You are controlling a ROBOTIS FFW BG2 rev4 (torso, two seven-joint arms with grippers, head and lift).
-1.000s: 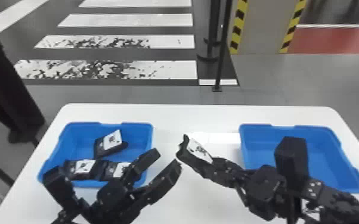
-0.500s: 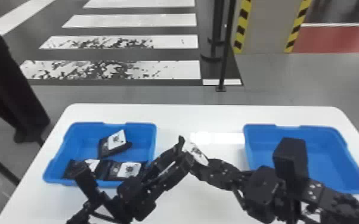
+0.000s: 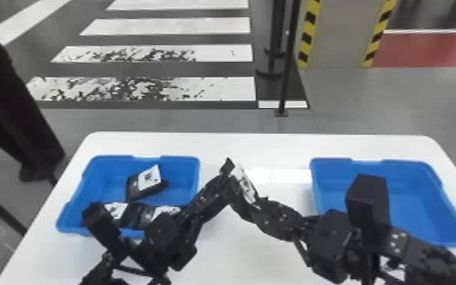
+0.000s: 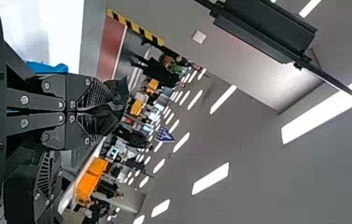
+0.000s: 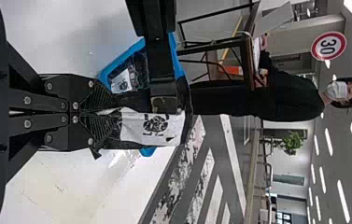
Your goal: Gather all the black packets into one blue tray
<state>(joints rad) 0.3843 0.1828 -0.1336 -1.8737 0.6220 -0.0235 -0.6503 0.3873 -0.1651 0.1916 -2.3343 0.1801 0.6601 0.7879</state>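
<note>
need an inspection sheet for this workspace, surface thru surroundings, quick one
surface: white table, rounded far corners
job's things: left blue tray holds at least three black packets, front ones partly behind the left arm; right blue tray on the table; one held packet between the trays, above the table
clutter: nothing seen
grippers: left gripper and right gripper both shut on the held packet
cables: nothing seen for certain
surroundings: black pole, striped crossing

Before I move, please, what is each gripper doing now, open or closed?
Left gripper: closed on one end of the packet.
Right gripper: closed on the other end.
</note>
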